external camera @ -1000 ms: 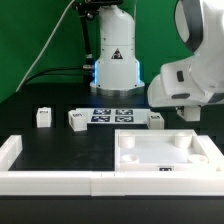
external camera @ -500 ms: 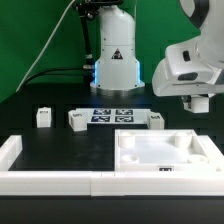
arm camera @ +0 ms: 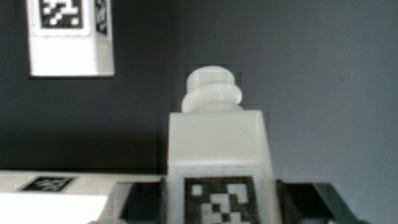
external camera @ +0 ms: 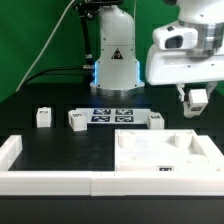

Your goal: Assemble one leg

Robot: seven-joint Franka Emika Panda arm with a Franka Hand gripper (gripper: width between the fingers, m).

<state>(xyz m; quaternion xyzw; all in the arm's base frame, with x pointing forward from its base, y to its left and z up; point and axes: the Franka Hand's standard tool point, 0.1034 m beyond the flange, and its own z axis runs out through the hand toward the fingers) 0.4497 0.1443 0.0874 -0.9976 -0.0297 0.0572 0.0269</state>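
My gripper point(external camera: 197, 103) hangs at the exterior view's right, above the back right corner of the large white panel point(external camera: 165, 152). It is shut on a white leg point(external camera: 196, 98) and holds it clear of the table. In the wrist view the held leg point(arm camera: 217, 140) stands between the dark fingers point(arm camera: 150, 200) of my gripper point(arm camera: 217, 196), tag face toward the camera and rounded peg end pointing away. Three more legs lie on the black table: one at the left point(external camera: 43, 117), one beside the marker board point(external camera: 78, 119), one to its right point(external camera: 157, 120).
The marker board point(external camera: 112, 116) lies in front of the robot base point(external camera: 115, 60). Long white rails point(external camera: 50, 180) run along the table's front and left. In the wrist view another tagged leg point(arm camera: 71, 40) lies on the table beyond the held one.
My gripper has risen from near the table and shifted slightly toward the exterior view's right, carrying the leg up with it. The other legs and the panel have not moved.
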